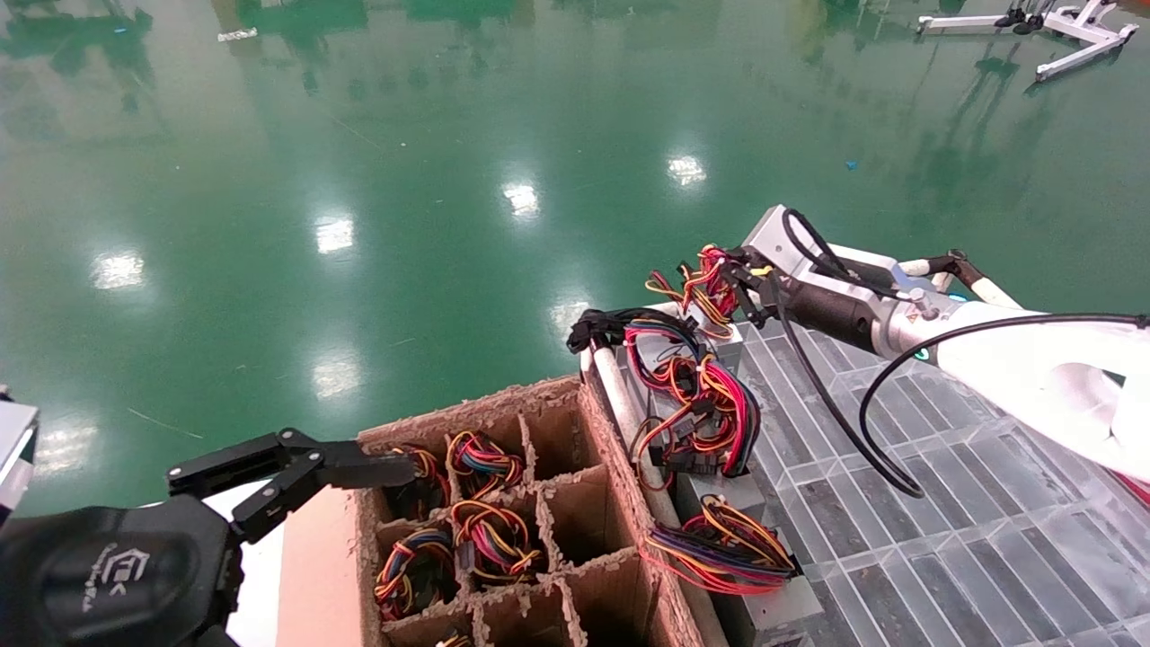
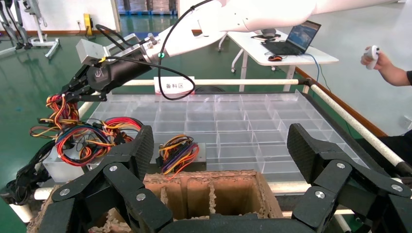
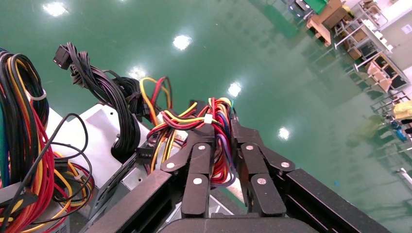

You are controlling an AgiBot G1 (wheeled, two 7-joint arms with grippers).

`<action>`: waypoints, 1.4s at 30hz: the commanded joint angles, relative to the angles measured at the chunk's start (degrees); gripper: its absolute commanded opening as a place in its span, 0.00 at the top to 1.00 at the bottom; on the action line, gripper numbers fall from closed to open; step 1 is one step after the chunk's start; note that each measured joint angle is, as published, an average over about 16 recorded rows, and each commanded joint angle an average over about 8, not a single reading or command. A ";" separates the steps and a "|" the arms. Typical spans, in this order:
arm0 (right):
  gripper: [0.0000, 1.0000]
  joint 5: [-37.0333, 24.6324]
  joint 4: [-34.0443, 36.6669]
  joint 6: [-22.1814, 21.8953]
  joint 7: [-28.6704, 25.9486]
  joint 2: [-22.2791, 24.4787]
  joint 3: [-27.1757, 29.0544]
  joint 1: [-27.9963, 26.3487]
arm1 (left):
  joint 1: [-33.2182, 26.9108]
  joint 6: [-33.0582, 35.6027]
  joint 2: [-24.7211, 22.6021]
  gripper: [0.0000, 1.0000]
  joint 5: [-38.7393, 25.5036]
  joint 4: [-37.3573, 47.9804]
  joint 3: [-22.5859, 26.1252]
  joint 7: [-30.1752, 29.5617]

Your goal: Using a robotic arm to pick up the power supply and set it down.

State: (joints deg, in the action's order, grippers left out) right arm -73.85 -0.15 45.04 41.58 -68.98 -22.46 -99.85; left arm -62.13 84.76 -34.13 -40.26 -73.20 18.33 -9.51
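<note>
My right gripper (image 1: 738, 272) is shut on the red, orange, yellow and black wire bundle (image 1: 705, 283) of the power supply, at the far left corner of the clear compartment tray (image 1: 943, 503). In the right wrist view the black fingers (image 3: 201, 160) pinch the wires (image 3: 214, 121), and a silver metal box (image 3: 99, 128) lies just beside them. From the left wrist view the right gripper (image 2: 73, 92) holds that bundle (image 2: 60, 109) above the tray's corner. My left gripper (image 2: 218, 150) hangs open and empty over the cardboard divider box (image 2: 214, 191).
The cardboard box (image 1: 557, 503) holds several wired units in its cells. On the tray's left side lie a unit with a pink-red and blue wire loop (image 1: 696, 404) and one with purple-blue wires (image 1: 719, 544). A white rail (image 1: 629, 422) runs between box and tray.
</note>
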 commanded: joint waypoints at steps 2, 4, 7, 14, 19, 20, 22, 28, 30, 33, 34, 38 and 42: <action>0.00 -0.01 0.04 0.20 -0.17 0.07 0.00 -0.14 | 0.00 0.00 0.00 0.00 0.00 0.00 0.00 0.00; 0.00 -0.22 0.27 1.05 -0.84 0.47 -0.15 -0.77 | 0.00 0.00 0.00 0.00 0.00 0.01 0.00 0.00; 0.00 -0.90 0.71 2.96 -2.18 1.41 -0.62 -2.30 | -0.01 0.01 0.00 0.00 0.00 0.02 0.01 0.01; 0.00 -2.59 3.29 9.30 -7.17 4.19 -1.75 -6.52 | -0.02 0.01 0.00 0.00 0.01 0.03 0.03 0.02; 0.00 -3.68 5.46 13.11 -10.41 5.51 -2.46 -8.86 | -0.01 0.00 0.00 0.00 0.02 0.04 0.03 0.02; 0.00 -3.78 5.59 13.39 -10.58 5.61 -2.53 -9.03 | -0.01 -0.01 0.00 0.00 0.02 0.04 0.03 0.02; 0.00 -3.99 5.81 14.18 -11.15 5.90 -2.70 -9.38 | -0.01 -0.01 0.00 0.00 0.02 0.05 0.03 0.03; 0.00 -2.25 1.78 15.65 -13.12 7.37 -2.29 -6.97 | -0.01 -0.01 0.00 0.00 0.03 0.07 0.04 0.03; 0.00 -1.11 -0.72 16.48 -14.42 8.25 -2.00 -5.47 | -0.02 -0.01 0.00 0.00 0.03 0.07 0.04 0.04; 0.00 0.70 -4.70 17.80 -16.50 9.66 -1.54 -3.07 | -0.02 0.00 0.00 0.00 0.03 0.08 0.05 0.04; 0.00 1.31 -6.04 18.25 -17.20 10.14 -1.38 -2.26 | -0.03 0.00 0.00 0.00 0.03 0.08 0.05 0.04; 0.00 3.73 -11.36 20.02 -19.97 12.02 -0.76 0.94 | -0.03 0.00 0.00 0.00 0.04 0.08 0.06 0.05; 0.00 6.13 -16.63 21.77 -22.72 13.88 -0.15 4.11 | -0.03 0.00 0.00 0.00 0.04 0.08 0.06 0.05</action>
State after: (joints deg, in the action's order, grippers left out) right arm -67.70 -16.81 66.81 18.84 -55.09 -22.61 -95.73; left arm -62.16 84.75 -34.12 -40.22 -73.12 18.40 -9.46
